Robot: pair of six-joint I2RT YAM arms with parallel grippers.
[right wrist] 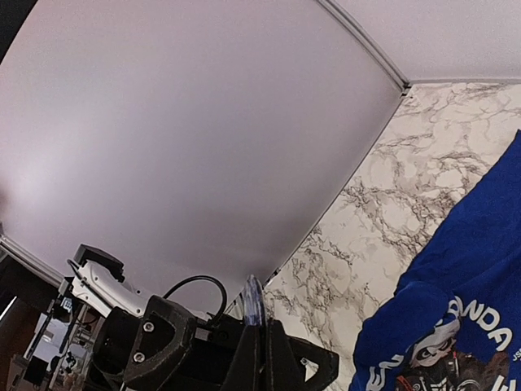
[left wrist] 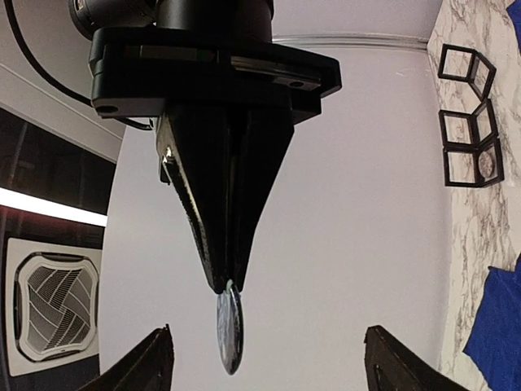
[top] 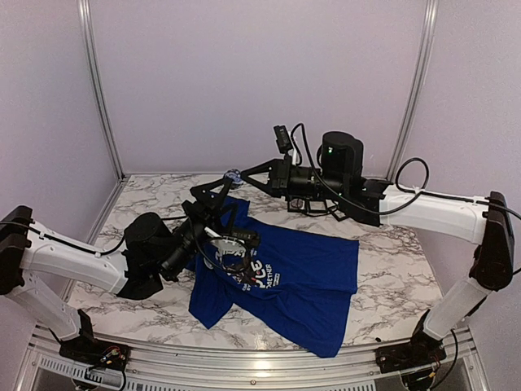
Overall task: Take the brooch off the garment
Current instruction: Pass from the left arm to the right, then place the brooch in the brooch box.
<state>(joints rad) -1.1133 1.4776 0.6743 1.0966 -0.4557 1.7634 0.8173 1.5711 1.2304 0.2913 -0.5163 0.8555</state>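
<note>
Left arm [top: 77, 265]: white link reaching from the near-left base toward the centre, with the black wrist tilted upward. Left gripper [left wrist: 269, 338]: fingers [left wrist: 155, 358] spread wide, nothing between them. Right arm [top: 431, 212]: elbow raised at the right, forearm roughly level and stretched leftward. Right gripper [left wrist: 225, 281]: just above the left one, jaws pinched together on the edge of the brooch [left wrist: 229, 334].
</note>
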